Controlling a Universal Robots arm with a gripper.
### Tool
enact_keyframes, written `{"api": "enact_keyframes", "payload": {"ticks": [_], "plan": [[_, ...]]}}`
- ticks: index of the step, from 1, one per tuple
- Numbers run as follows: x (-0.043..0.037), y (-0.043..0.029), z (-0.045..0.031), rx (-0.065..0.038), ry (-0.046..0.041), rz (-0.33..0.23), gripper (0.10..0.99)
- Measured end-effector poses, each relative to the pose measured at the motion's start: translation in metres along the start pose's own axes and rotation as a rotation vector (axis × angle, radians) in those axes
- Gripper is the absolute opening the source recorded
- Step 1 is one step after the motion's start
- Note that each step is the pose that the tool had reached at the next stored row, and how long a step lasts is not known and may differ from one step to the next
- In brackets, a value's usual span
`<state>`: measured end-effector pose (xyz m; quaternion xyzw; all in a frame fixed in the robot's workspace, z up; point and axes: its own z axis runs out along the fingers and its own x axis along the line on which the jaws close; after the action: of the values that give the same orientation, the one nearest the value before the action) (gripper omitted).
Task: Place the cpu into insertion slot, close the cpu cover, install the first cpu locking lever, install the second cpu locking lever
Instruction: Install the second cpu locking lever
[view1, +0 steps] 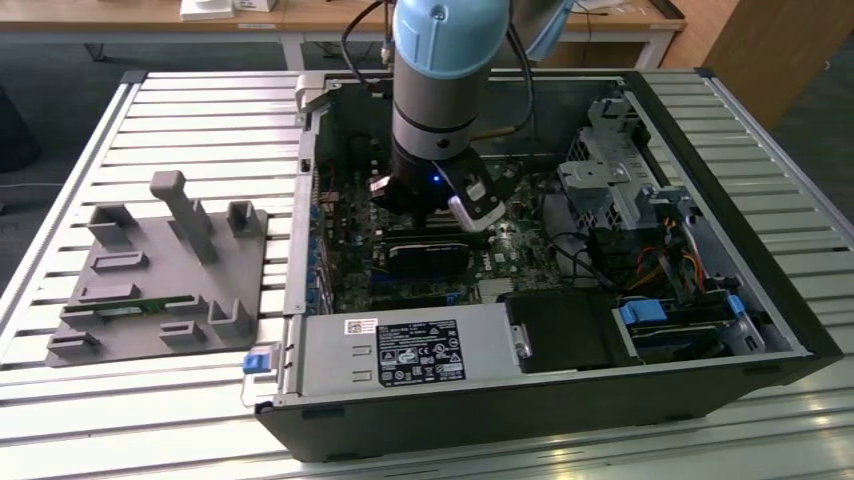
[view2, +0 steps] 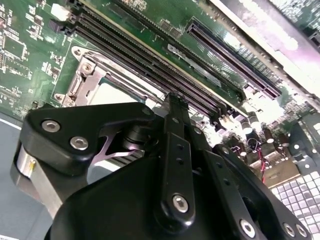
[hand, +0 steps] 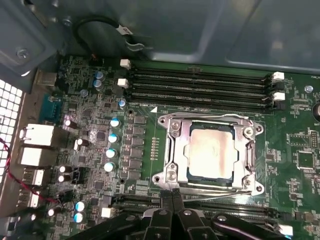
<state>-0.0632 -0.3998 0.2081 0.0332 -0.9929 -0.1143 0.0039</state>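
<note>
Fingertips of my gripper pinched together, holding nothing, right at the cpu cover edge, cpu seated beneath.

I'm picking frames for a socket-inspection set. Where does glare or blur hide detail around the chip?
In the first wrist view the cpu is sharp but its metal top carries a washed-out pale sheen, and the cpu cover glints; in the second wrist view the gripper is sharp in the foreground and bright glare whites out the far edge; the exterior view shadows the board.
</note>
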Motion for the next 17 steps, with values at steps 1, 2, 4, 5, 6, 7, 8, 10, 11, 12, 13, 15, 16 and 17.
{"api": "enact_keyframes", "payload": {"ticks": [1, 2, 4, 5, 6, 7, 8, 10, 11, 12, 13, 15, 16, 17], "plan": [[0.0002, -0.0002, 0.0009, -0.004, -0.0003, 0.000, 0.106], [0.0005, -0.0005, 0.0017, -0.007, -0.0005, 0.000, 0.106], [0.0018, -0.0010, 0.0032, -0.009, -0.0007, 0.000, 0.106], [0.0030, -0.0013, 0.0036, -0.010, -0.0007, 0.000, 0.106], [0.0043, -0.0015, 0.0040, -0.012, -0.0008, 0.000, 0.106], [0.0053, -0.0016, 0.0043, -0.014, -0.0009, 0.000, 0.106], [0.0058, -0.0017, 0.0049, -0.015, -0.0011, 0.000, 0.106], [0.0065, -0.0020, 0.0060, -0.020, -0.0014, -0.001, 0.106], [0.0068, -0.0022, 0.0064, -0.024, -0.0015, -0.001, 0.106], [0.0073, -0.0023, 0.0069, -0.031, -0.0022, -0.001, 0.106], [0.0077, -0.0025, 0.0074, -0.038, -0.0028, -0.001, 0.106], [0.0083, -0.0028, 0.0085, -0.054, -0.0040, -0.001, 0.106], [0.0085, -0.0031, 0.0092, -0.059, -0.0042, -0.001, 0.106], [0.0084, -0.0033, 0.0101, -0.063, -0.0045, -0.001, 0.106]]}}
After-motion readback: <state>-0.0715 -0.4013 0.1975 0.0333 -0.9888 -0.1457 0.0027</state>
